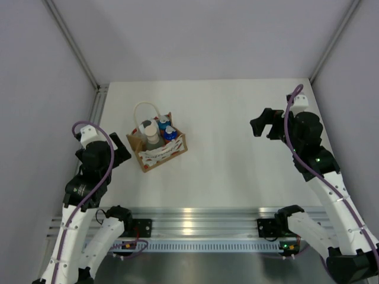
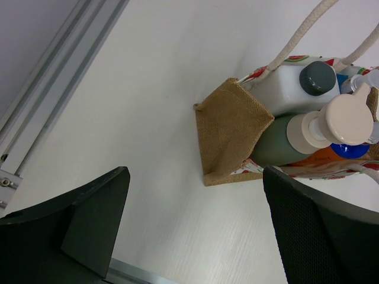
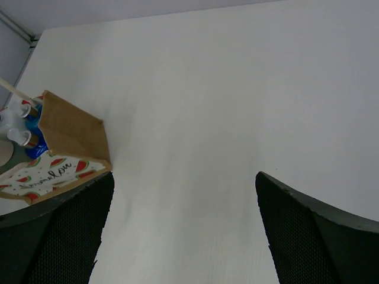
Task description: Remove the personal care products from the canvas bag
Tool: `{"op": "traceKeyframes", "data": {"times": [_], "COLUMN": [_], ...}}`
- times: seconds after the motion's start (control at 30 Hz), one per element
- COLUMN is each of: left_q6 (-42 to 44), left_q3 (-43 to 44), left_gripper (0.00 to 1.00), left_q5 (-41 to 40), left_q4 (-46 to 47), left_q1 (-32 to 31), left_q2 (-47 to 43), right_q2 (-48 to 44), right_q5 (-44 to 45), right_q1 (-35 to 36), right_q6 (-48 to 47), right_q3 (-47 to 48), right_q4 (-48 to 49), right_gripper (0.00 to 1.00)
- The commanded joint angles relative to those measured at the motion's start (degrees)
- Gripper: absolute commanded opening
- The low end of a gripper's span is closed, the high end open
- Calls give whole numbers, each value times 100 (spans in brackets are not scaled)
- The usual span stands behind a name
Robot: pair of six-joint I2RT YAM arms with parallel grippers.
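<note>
The tan canvas bag with white looped handles and a watermelon print stands left of centre on the white table. It holds a grey-green bottle with a beige nozzle top, a white bottle with a grey cap and two orange bottles with blue tops. My left gripper is open and empty, just left of the bag. My right gripper is open and empty, far right of the bag. The bag also shows in the right wrist view.
An aluminium rail runs along the table's near edge, and another rail along the left side. Grey walls enclose the table at the back and both sides.
</note>
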Motion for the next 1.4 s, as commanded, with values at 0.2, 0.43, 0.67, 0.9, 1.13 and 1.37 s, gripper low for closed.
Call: {"op": "traceKeyframes", "data": {"times": [0.2, 0.43, 0.67, 0.9, 1.13, 1.37], "left_q6": [-34, -77, -43, -42, -51, -60], "left_q3": [42, 16, 60, 69, 51, 51], "left_gripper": [98, 98, 98, 98, 98, 98], "left_q5": [-69, -43, 97, 141, 115, 106], "left_q4": [77, 94, 77, 85, 85, 94], "left_q1": [-10, -10, -10, -10, -1, -10], "left_q2": [-62, 17, 561, 624, 571, 553], "right_q2": [287, 1789, 3423, 4094, 4524, 4586], "right_q5": [-836, -399, 471, 464, 102, -336], "right_q1": [217, 2436, 4084, 4366, 4375, 4375], "right_q6": [128, -722, -1602, -1629, -1620, -1506], "right_q3": [21, 864, 1804, 2517, 3176, 3476], "right_q4": [1201, 1430, 2027, 2204, 2090, 2142], "right_gripper": [99, 100, 93, 86, 86, 85]}}
